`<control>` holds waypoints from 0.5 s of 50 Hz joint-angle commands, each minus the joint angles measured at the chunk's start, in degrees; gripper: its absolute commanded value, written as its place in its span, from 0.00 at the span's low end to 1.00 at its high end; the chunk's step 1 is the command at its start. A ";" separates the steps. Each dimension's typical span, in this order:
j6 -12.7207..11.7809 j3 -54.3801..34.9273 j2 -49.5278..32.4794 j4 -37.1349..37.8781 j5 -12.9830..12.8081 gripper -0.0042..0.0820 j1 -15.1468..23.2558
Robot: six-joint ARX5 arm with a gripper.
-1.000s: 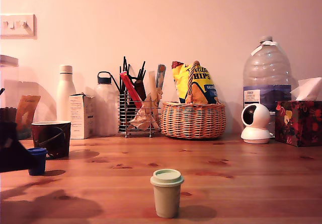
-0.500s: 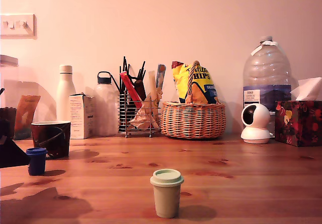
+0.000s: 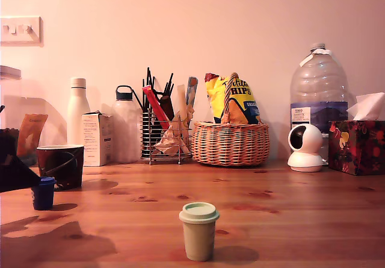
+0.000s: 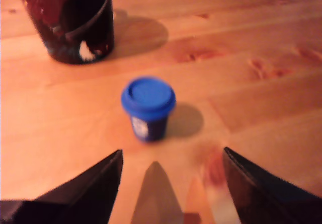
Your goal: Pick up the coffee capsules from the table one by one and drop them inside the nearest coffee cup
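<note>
Capsule (image 3: pixel 199 231) upright on table (image 3: pixel 289 220), lid up, end effector (image 4: pixel 171 171) spread wide, empty

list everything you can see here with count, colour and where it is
coffee cup: 1, dark, exterior view's left
blue capsule: 1, in front of the cup
green capsule: 1, pale sage, front centre
bottles: 2, white, back left
carton: 1, white, between bottles
utensil rack: 1, wire
wicker basket: 1, holds chip bags
water jug: 1, clear
small camera: 1, white
tissue box: 1, floral, far right
gripper: 1, black, open, near blue capsule
</note>
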 commanded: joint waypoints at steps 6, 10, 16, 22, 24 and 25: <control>-0.11 2.16 4.42 3.87 0.07 0.71 0.48; -0.15 3.17 6.21 4.72 0.11 0.71 0.48; -0.11 5.03 8.52 5.05 0.11 0.71 0.48; -0.04 6.78 10.86 5.49 0.11 0.71 0.48; -0.04 7.28 11.61 5.49 0.11 0.71 0.48; -0.04 7.50 11.96 5.51 0.11 0.71 0.48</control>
